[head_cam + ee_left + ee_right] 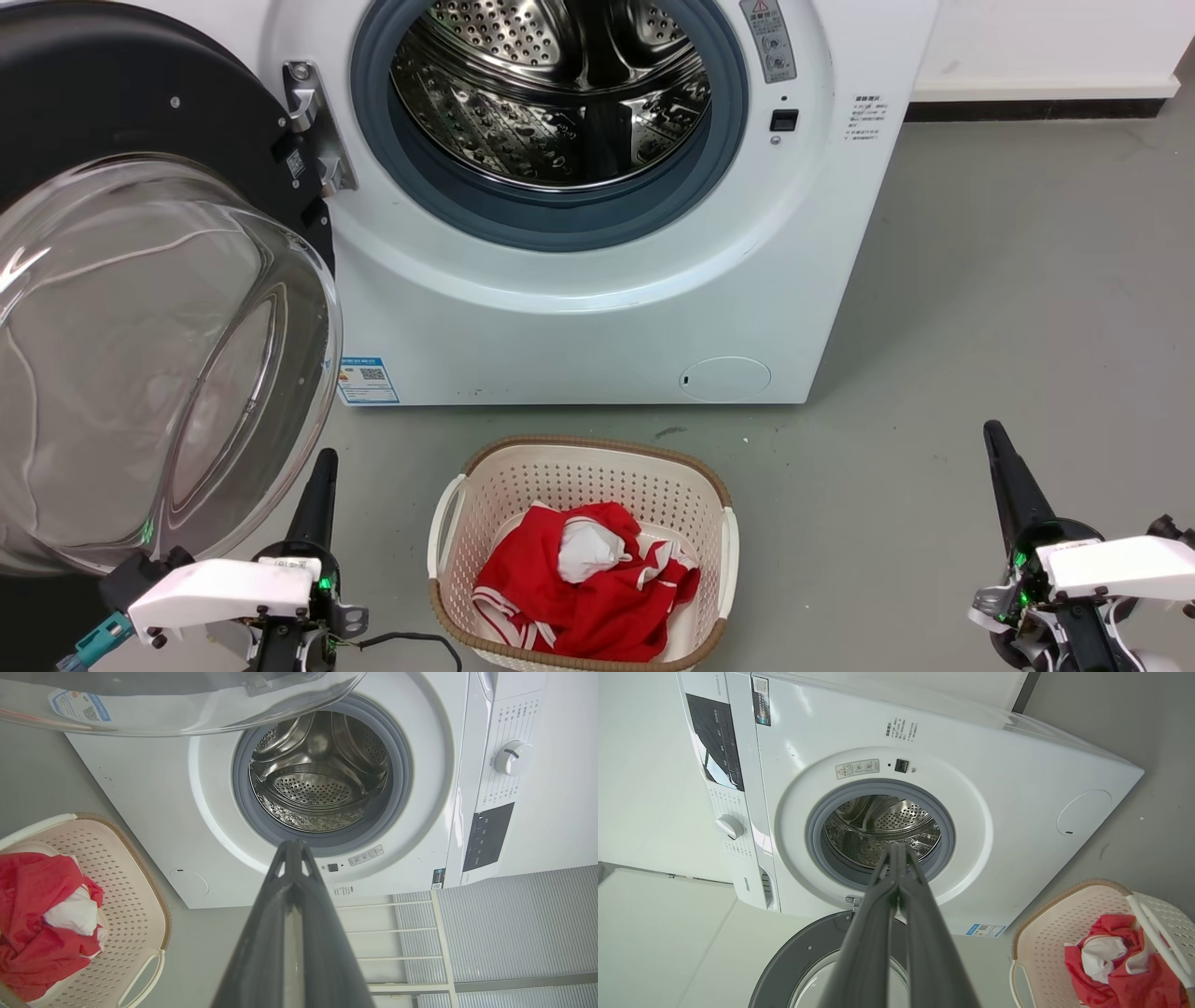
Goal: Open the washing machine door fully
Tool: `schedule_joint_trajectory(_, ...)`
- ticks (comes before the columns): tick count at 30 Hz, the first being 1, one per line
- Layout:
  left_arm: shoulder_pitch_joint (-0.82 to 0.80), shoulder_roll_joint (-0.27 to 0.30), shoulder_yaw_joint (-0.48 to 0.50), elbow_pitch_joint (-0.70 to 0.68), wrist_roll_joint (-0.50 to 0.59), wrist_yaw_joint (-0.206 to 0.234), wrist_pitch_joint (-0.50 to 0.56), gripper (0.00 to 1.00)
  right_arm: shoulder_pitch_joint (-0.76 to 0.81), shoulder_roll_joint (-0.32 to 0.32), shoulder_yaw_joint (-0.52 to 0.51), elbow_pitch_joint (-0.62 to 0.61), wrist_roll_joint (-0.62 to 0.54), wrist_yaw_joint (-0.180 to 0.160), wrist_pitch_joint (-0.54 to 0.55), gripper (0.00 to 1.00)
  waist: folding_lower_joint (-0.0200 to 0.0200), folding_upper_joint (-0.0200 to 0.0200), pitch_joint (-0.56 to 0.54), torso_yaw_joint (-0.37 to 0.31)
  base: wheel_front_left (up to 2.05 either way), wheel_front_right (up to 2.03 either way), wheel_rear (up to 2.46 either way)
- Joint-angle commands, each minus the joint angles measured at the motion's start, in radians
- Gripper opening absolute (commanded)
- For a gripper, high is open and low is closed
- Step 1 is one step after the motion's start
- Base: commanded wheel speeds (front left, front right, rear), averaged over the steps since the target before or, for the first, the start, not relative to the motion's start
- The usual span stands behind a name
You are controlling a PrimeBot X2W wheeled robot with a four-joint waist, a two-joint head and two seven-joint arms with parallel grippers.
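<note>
— Grey floor (pixel 980 280) all around, and a white wall (pixel 1046 37) behind. What are the tools doing?
— The left tool (pixel 324 459) has its two fingers pressed together, with nothing in them. The right tool (pixel 995 431) is the same, well apart on the other side.
— Where is the washing machine door (pixel 140 93)?
— Swung out wide, to the left of the washing machine (pixel 579 317). Its glass bowl (pixel 140 373) is just beside the left tool.
— What could go wrong?
— I think the left tool could bump the glass if it goes up or left. That push might swing the door shut again. And the laundry basket (pixel 579 446) sits between the tools, so a low sweep could knock it.
</note>
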State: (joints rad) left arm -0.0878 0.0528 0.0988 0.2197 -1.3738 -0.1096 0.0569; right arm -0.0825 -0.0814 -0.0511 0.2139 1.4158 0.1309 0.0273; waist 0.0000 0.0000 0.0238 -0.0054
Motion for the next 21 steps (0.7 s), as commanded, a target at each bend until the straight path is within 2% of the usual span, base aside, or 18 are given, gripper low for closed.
schedule_joint_trajectory(1, -0.018, 0.000, 0.003, 0.001, -0.028, -0.006, 0.008, 0.00, -0.018, -0.002, -0.004, 0.002, 0.028, 0.000, 0.008, 0.00, 0.0000, 0.0000, -0.001, 0.000, 0.00, 0.00, 0.00)
schedule_joint_trajectory(21, -0.022, -0.002, 0.014, 0.022, -0.185, -0.020, 0.047, 0.00, -0.023, 0.003, -0.021, 0.024, 0.178, 0.000, 0.045, 0.00, 0.0000, 0.0000, -0.015, 0.004, 0.00, 0.00, 0.00)
